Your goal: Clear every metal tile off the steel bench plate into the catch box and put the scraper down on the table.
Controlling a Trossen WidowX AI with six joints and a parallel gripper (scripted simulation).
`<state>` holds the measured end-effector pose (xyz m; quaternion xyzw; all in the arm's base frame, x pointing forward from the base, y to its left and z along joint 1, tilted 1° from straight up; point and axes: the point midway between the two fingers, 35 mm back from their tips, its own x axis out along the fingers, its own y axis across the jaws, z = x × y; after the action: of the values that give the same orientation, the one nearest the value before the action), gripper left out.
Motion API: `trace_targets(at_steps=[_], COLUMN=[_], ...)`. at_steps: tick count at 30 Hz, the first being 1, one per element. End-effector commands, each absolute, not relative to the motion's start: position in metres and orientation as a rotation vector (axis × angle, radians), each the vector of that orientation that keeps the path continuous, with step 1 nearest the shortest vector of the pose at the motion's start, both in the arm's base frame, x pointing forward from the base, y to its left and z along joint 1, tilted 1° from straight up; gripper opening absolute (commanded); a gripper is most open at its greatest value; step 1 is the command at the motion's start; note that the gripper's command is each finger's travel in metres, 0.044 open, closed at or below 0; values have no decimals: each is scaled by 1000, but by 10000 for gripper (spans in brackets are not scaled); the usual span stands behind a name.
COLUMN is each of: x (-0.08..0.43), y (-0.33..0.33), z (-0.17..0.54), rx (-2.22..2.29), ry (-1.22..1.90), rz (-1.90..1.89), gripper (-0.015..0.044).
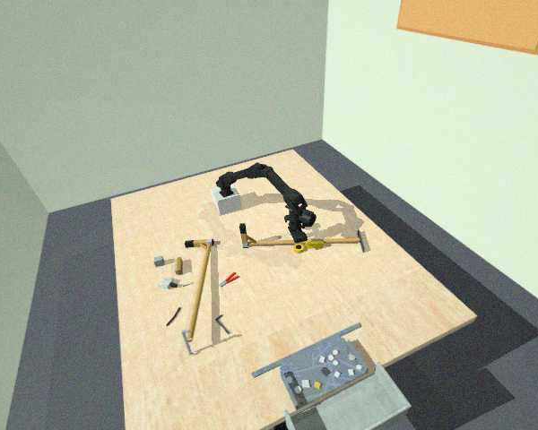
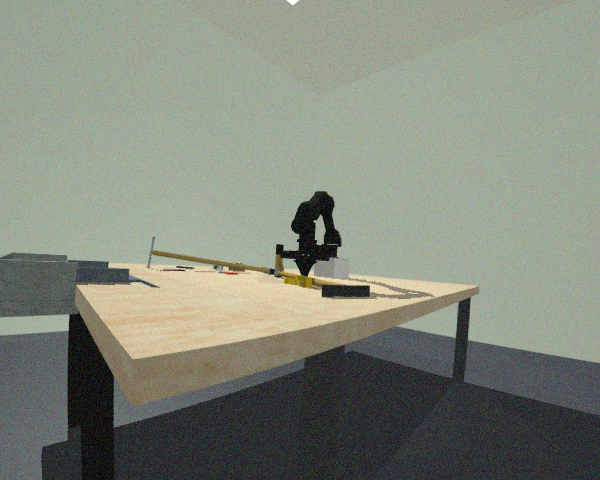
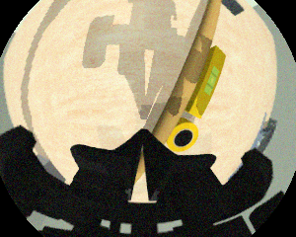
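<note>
while the black gripper [image 1: 299,238] [image 2: 304,272] [image 3: 143,132] hangs low at the wooden-handled tool with the dark flat head [image 1: 269,243] [image 2: 336,283] [image 3: 189,79], its fingers are pressed together with nothing pinched between them. that tool lies on the pale wooden table [image 1: 376,287] [image 2: 212,310] [image 3: 64,74], beside a yellow block [image 1: 315,244] [image 2: 297,281] [image 3: 209,84]; it could be the long scraper, though the wooden-handled tool with the thin grey head [image 1: 199,291] [image 2: 207,260] might be too. the small metal tiles [image 1: 305,383] are spread over the blue-grey steel plate [image 1: 306,361] [image 2: 98,274], short of the grey catch box [image 1: 364,398] [image 2: 31,286]. so the clearing looks undone: grasping, sweeping, laying down and letting go all remain, i judge.
</note>
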<state>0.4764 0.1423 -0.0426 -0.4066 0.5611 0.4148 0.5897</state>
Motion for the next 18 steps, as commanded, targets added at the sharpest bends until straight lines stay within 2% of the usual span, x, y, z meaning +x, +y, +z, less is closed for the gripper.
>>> trace_targets(at_steps=[1,18], x=[476,476], y=[143,141], z=[-40,24], rx=[-947,-947], ry=[1307,1307], rz=[966,966], gripper=[0,0])
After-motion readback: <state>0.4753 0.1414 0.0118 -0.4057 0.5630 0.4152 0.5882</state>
